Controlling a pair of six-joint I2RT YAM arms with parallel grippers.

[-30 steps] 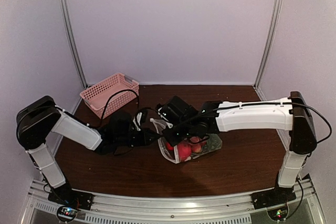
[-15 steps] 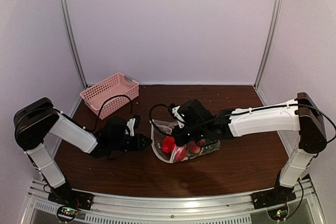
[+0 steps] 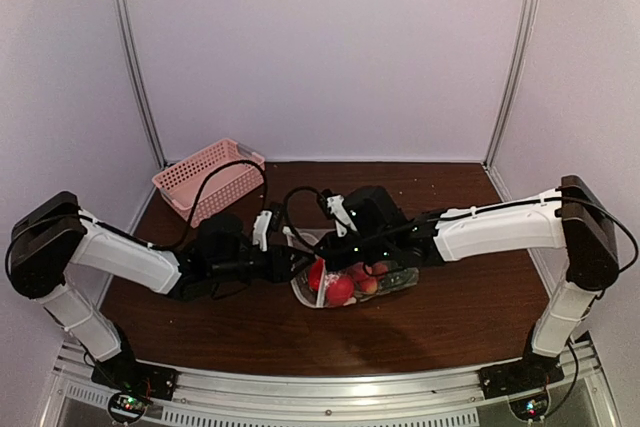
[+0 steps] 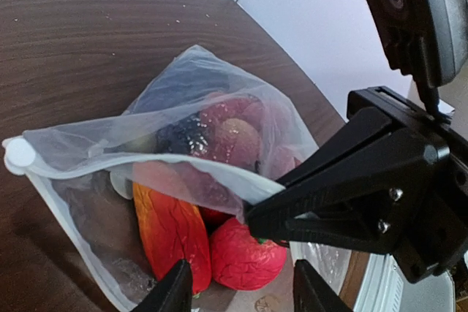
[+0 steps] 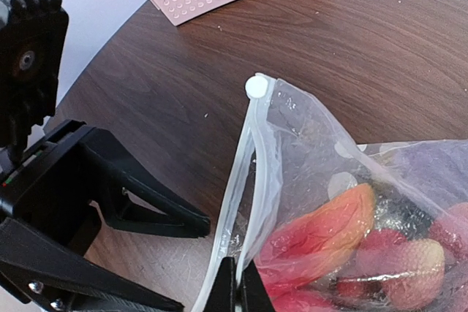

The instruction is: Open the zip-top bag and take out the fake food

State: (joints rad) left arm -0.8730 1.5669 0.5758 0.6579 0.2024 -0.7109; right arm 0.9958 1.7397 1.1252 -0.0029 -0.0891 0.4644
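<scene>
Table [image 3: 470, 312] | zip-top bag [image 4: 110, 133] rim in right tool [image 5: 232, 290] | left tool [image 4: 240, 291] spread beside

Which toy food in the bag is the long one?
The orange-red piece is the long one, lying inside the bag. The red piece right beside it is round, and the dark purple one farther in is short and lumpy.

White shells are being worn over black joints by the left arm [image 3: 130, 252] and right arm [image 3: 495, 227]. Black cables [image 3: 235, 161] are being looped above them. Silver screws [image 4: 395, 193] are being shown on the matte black right pincer [image 4: 252, 217].
</scene>
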